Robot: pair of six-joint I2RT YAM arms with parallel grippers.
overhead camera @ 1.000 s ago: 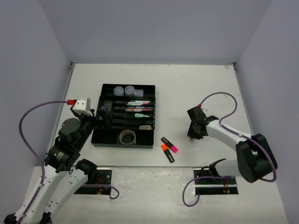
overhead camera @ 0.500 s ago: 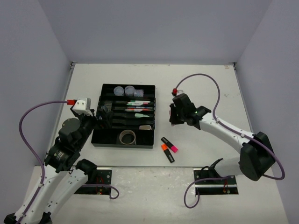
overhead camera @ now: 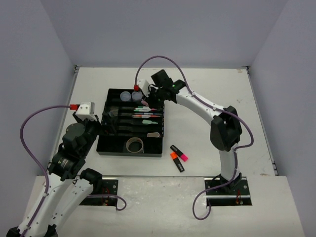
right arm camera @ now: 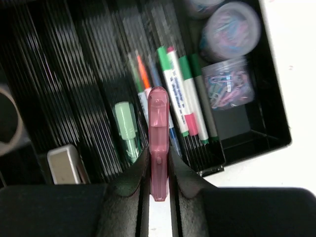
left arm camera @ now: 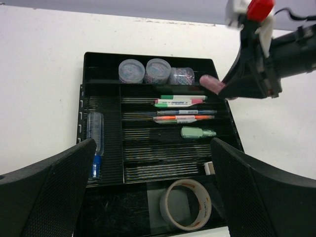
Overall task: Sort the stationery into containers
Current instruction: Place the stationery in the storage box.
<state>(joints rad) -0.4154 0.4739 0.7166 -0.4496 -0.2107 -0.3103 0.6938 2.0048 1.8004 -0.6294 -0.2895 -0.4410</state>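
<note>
Above the far right part of the black organiser tray [overhead camera: 101,148], I see my right gripper [right arm camera: 159,164] pinching a dusky pink highlighter [right arm camera: 158,133] over the pens [right arm camera: 178,96] (in no slot, as far as I can tell), while my left gripper [left arm camera: 154,170] has its fingers spread wide at the tray's near left side.

The organiser tray [left arm camera: 148,55] is black, its slots with fine ribbed lines; the marker [right arm camera: 158,143] in the black right pincer [right arm camera: 158,160] is dusty pink; one highlighter [left arm camera: 197,132] is pale green; the tape roll [left arm camera: 183,183] grey; the tabletop [overhead camera: 207,98] white.
</note>
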